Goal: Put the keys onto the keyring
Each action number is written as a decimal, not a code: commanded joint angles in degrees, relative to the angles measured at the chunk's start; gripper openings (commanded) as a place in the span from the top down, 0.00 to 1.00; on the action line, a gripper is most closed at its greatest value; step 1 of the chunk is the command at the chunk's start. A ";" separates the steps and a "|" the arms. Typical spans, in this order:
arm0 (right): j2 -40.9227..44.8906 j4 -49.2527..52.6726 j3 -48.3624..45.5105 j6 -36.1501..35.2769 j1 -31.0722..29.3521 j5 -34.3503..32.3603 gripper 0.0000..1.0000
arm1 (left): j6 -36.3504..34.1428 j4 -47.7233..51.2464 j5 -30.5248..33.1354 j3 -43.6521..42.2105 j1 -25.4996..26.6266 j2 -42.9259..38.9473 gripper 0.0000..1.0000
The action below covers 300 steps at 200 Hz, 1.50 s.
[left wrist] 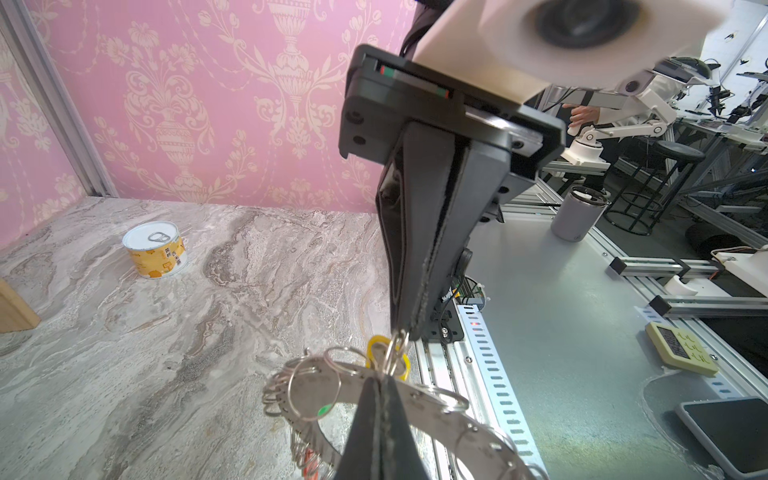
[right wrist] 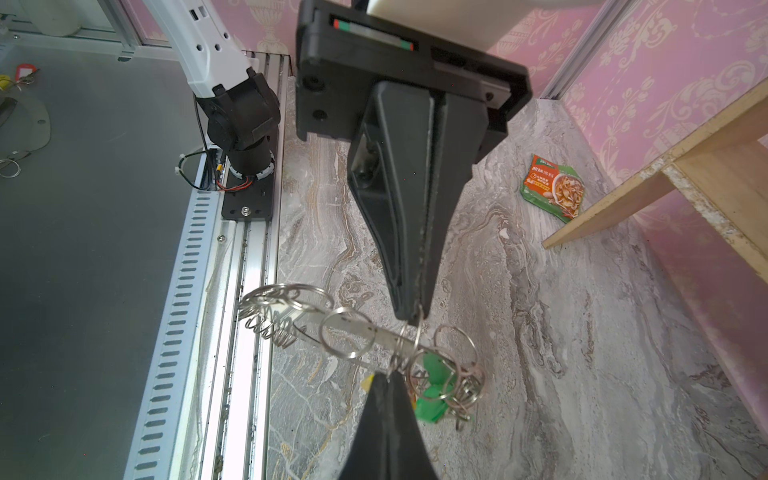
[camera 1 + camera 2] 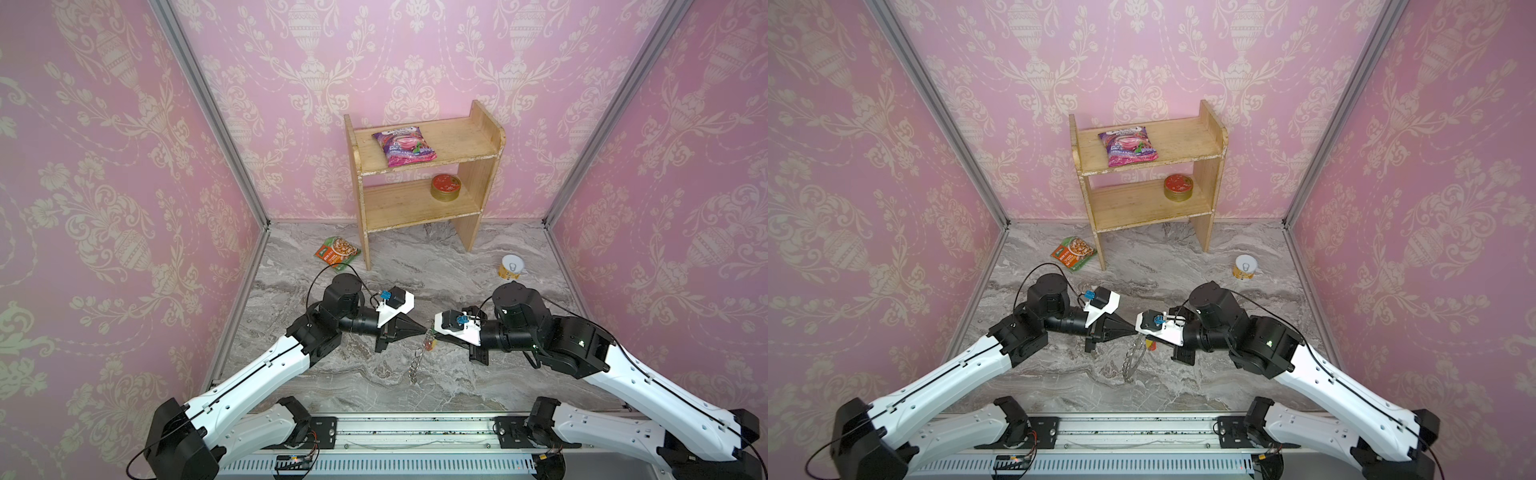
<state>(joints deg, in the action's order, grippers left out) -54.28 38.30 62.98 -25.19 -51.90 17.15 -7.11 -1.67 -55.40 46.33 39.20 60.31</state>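
Pink wallpaper, cream damask — grey-veined marble tabletop, silver keyring, green tag

White arm links, black joints, tapered black jaws

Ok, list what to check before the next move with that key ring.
1. Left gripper clamped on the ring: ok, shut on its flat rim.
2. Right gripper gripping a wire loop: ok, pinched at the tips.
3. Ring off the table: ok, it hangs between the arms.
4. Yellow tag threaded on that loop: cannot tell. It sits right beside it.
5. Green tag attached: ok, it shows among the loops.
6. Can and packet out of the way: ok, both far off.
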 commanded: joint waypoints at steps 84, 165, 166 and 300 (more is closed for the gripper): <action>4.83 0.60 -1.35 6.70 5.47 4.48 0.61 | -6.19 -2.54 3.56 -0.48 2.07 -4.06 1.00; 11.96 -6.58 -7.80 15.37 10.64 6.95 0.43 | -14.13 -1.53 21.16 -2.40 8.30 -4.94 1.00; 12.03 -6.62 -7.84 15.49 10.75 6.94 0.42 | -14.19 -1.51 21.45 -2.39 8.41 -4.94 1.00; 12.39 -13.30 -10.47 20.86 13.59 13.78 0.43 | -17.76 -5.91 31.46 -3.96 15.64 -5.10 1.00</action>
<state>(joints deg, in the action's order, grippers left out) -40.88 26.81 54.30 -5.72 -38.63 29.93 -23.33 -3.68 -24.77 42.94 54.24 56.34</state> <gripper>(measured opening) 0.588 0.043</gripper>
